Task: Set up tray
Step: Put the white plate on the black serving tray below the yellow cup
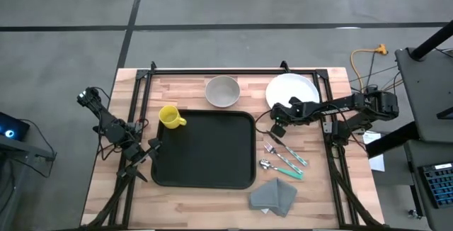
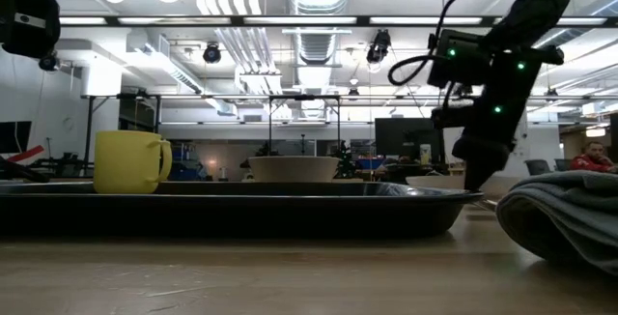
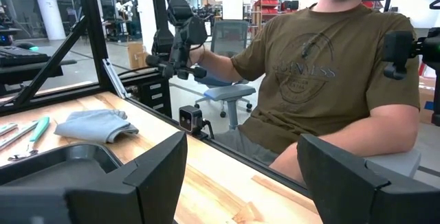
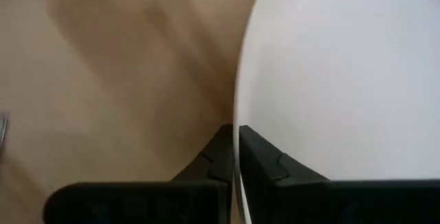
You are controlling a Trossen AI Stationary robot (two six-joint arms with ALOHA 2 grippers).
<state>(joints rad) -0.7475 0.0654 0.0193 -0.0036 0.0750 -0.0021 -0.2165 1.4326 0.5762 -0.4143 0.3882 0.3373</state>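
The black tray [image 1: 205,153] lies in the middle of the table, and its rim [image 2: 241,191] spans the low view. The white plate [image 1: 294,91] sits beyond the tray's far right corner. My right gripper [image 1: 277,122] is at the plate's near left rim, shut on it. My left gripper [image 1: 150,149] waits open beside the tray's left edge; the left wrist view [image 3: 240,176] shows its fingers wide apart. A yellow mug [image 1: 170,116] stands at the tray's far left corner. A pale bowl [image 1: 222,91] stands behind the tray's far edge. My right gripper pinches the plate's rim [image 4: 238,131] between its two fingers [image 4: 271,165], one over the plate's white face and one on the outer side over the wood. It comes from above, pointing down. The plate is still on the table.
A fork and a spoon with teal handles [image 1: 284,160] lie right of the tray. A folded grey napkin [image 1: 274,195] lies near the front edge and fills the low view's right [image 2: 565,214]. A seated person [image 3: 330,73] is close to the table's near side.
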